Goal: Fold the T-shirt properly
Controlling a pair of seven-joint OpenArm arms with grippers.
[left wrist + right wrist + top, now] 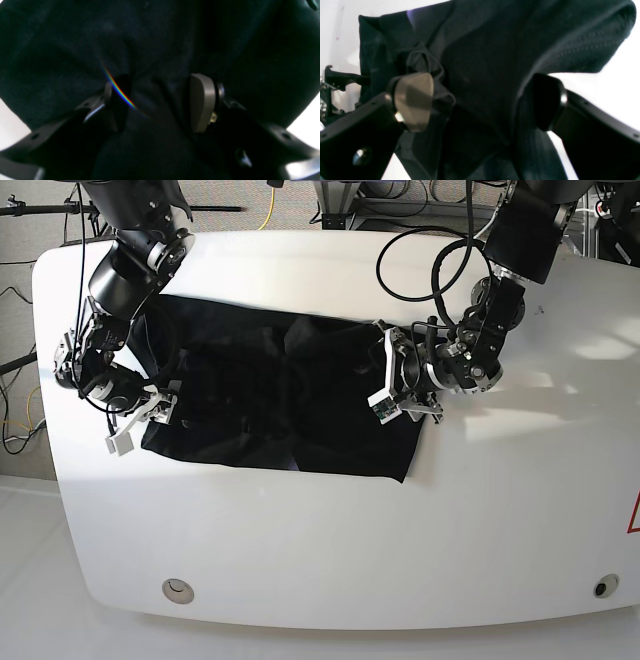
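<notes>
The left gripper (160, 102), with its grey pad (202, 102) and black finger (117, 105) set fairly wide, has the plain black, wrinkled soft-fabric T-shirt (155, 50) beneath its open jaws. In the base view this gripper (385, 385) sits at the shirt's right edge, with looping black cables (440, 265) trailing behind its arm.

The right gripper (480, 102) also stands wide, its 2 jaws open over a folded hem and crumpled layers of the T-shirt (482, 62). From the base view it (150, 405) meets the garment's left edge.

The T-shirt (270, 400) lies spread between the 2 grippers on the white rounded table (330, 550), its lower right corner tapering to a point.
</notes>
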